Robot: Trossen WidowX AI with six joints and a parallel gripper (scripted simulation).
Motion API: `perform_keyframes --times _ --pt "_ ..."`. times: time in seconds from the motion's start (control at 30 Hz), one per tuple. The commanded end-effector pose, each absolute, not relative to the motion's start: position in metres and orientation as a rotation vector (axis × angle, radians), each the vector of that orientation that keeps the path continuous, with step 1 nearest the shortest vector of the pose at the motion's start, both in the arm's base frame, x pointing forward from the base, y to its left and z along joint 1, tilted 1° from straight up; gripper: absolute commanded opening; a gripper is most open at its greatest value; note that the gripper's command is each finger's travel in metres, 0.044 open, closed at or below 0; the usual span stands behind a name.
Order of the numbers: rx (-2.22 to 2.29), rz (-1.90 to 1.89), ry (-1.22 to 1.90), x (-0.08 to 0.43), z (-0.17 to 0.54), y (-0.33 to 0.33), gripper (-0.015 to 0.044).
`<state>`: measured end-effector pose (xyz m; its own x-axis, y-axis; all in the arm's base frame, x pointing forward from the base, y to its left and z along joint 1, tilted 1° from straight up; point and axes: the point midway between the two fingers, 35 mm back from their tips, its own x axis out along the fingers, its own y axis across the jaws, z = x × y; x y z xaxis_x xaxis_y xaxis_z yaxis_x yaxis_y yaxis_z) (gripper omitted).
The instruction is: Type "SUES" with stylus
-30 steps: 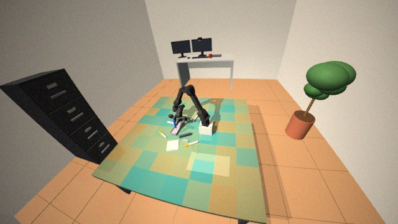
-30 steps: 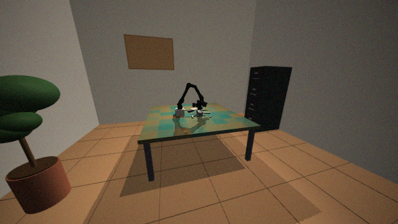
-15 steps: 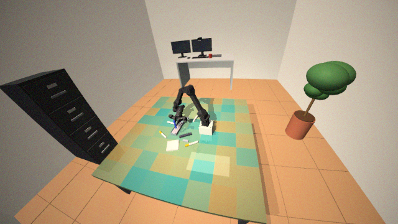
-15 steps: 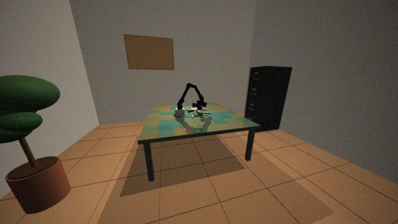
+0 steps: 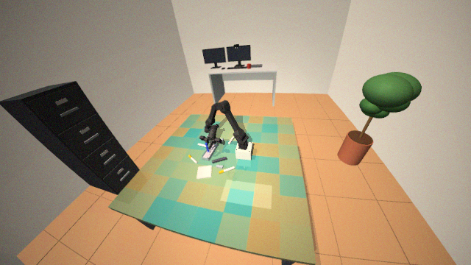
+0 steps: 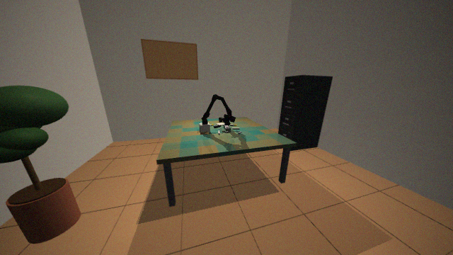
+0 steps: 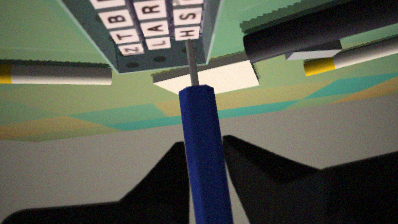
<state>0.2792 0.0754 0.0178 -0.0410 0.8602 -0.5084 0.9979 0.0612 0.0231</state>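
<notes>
My gripper [image 5: 209, 141] [image 7: 203, 147] is shut on the blue stylus [image 5: 207, 148] [image 7: 201, 120], which points down to the keyboard with its thin grey tip forward. The small grey keyboard [image 5: 208, 153] [image 7: 170, 59] lies on the table under the gripper. In the wrist view, the tip meets the near edge of the H key [image 7: 186, 33]. The S key [image 7: 188, 15] is just beyond it. Whether the tip touches or presses a key, I cannot tell. Z, T, B, L, A and R show to the left; the U and E keys are not visible in the wrist view.
A dark bar [image 5: 219, 160] [image 7: 320, 31] lies right of the keyboard in the wrist view, beside a small grey block [image 5: 219, 166] [image 7: 315, 52]. White-and-yellow markers [image 5: 227, 170] [image 5: 193, 159] lie nearby. A white pad [image 5: 204, 171] [image 7: 225, 78] lies past the keyboard's near end.
</notes>
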Motion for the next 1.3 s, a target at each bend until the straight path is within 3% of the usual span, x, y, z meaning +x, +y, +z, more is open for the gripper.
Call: perform_keyframes --times 0.0,1.27 --pt "1.863 -0.488 1.966 0.278 0.014 0.076 0.0081" --pt "1.863 -0.488 1.967 0.278 0.001 0.076 0.0081"
